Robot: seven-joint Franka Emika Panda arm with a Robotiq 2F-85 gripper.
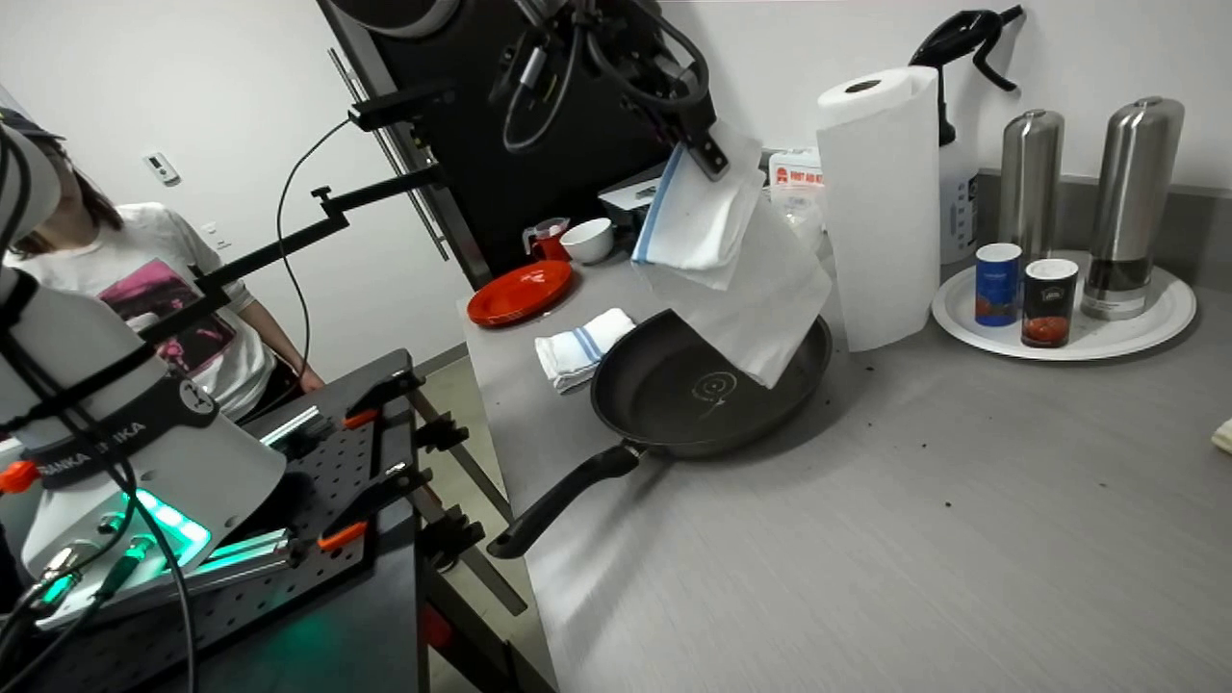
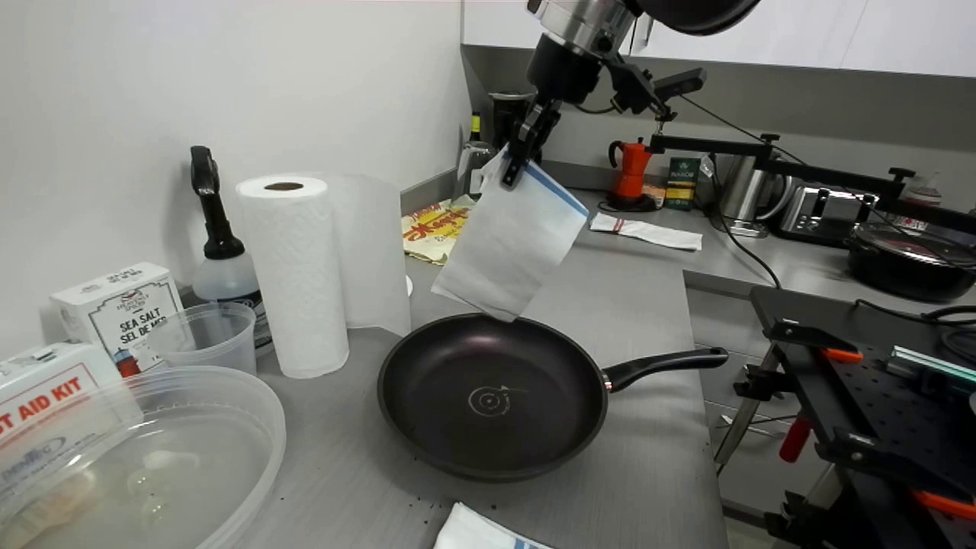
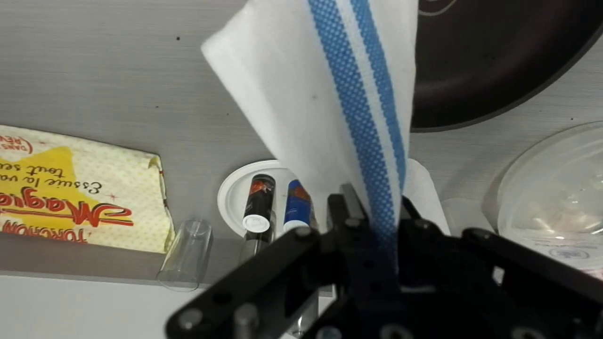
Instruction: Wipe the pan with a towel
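Observation:
The black pan (image 1: pixel 712 385) sits on the grey counter, its handle pointing toward the robot's bench; it also shows in an exterior view (image 2: pixel 496 396) and partly in the wrist view (image 3: pixel 499 61). My gripper (image 1: pixel 710 159) is shut on the white blue-striped towel (image 1: pixel 698 217) and holds it in the air, higher than the pan. The gripper also shows in an exterior view (image 2: pixel 515 169) and in the wrist view (image 3: pixel 377 212). The towel (image 2: pixel 511 236) hangs down, and its lower corner overlaps the pan's rim in that view. I cannot tell whether it touches the pan.
A similar folded cloth (image 1: pixel 584 348) lies beside the pan. A tall paper roll (image 2: pixel 293 282) stands near it. A clear plastic tub (image 2: pixel 268 450), a plate (image 1: pixel 1088 352) with shakers and a red dish (image 1: pixel 520 294) stand around. Dark crumbs dot the counter.

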